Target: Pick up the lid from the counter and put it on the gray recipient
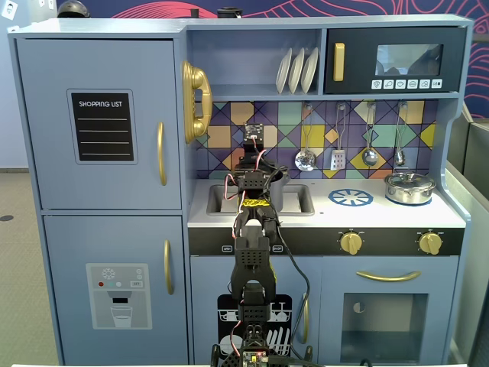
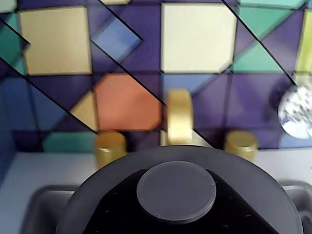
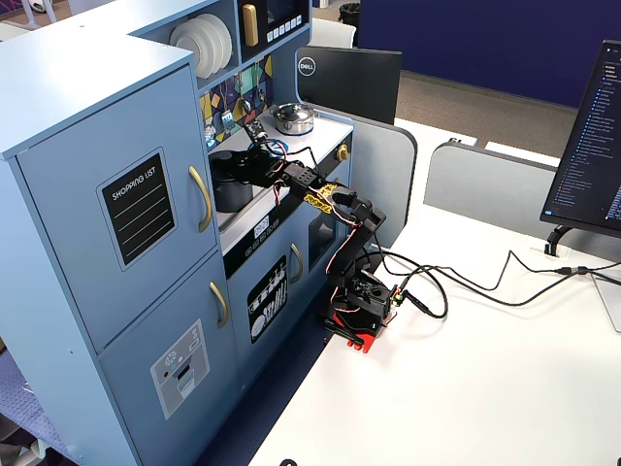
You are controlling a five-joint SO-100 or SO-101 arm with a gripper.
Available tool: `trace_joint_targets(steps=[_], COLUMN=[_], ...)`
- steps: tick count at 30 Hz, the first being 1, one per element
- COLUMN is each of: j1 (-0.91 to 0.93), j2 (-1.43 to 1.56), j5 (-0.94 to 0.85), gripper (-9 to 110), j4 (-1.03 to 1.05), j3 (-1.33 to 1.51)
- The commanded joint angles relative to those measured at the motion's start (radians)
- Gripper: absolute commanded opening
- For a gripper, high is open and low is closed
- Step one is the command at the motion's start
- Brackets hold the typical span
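My gripper (image 3: pixel 231 167) over the sink (image 1: pixel 216 200), lid (image 2: pixel 176 191) sitting on the gray recipient (image 3: pixel 229 192) there, whether my jaws grip it I cannot tell

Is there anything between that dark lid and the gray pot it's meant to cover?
Nothing visible. In the wrist view the lid fills the foreground right below the camera, over the sink. The gray pot stands in the sink under the arm; whether the lid touches it can't be told.
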Motion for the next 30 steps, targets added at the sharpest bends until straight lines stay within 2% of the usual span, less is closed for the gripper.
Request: trace_joint_targets(steps=[1, 23, 30], j1=[0.014, 0.04, 0.04], j2=[0.044, -0.002, 0.015], j5=[0.0, -0.002, -0.021], gripper=[0, 0, 0], j4=[-0.044, -0.117, -0.066], j3=[-0.009, 0.048, 0.058])
